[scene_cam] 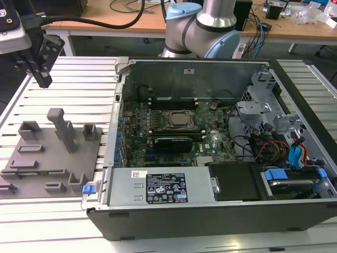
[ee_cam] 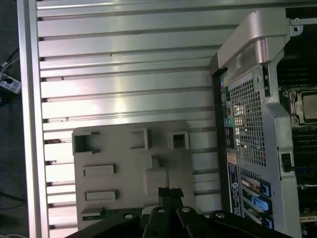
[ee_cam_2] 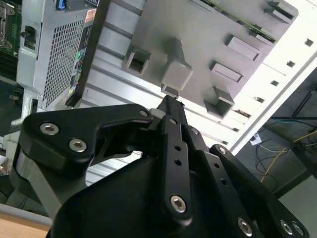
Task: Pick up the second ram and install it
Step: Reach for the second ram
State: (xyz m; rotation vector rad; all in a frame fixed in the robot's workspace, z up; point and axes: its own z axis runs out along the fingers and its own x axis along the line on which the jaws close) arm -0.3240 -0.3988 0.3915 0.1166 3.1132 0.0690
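Black gripper, pinched closed on nothing, hangs over bare slotted table at the exterior view's far left, room open around it. Near side: grey fixture plate with tall post, second ram lying green on it. Open computer case walls the exterior view's right.

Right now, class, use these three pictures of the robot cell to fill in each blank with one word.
1. In the exterior view the gripper hangs near the grey fixture plate, which lies to the exterior view's ___ of the computer case.
2. In the second wrist view the fingers are ___ and hold nothing.
3. In the first wrist view the ram at the fixture plate's edge is ___ in colour.
Missing words: left; shut; green.
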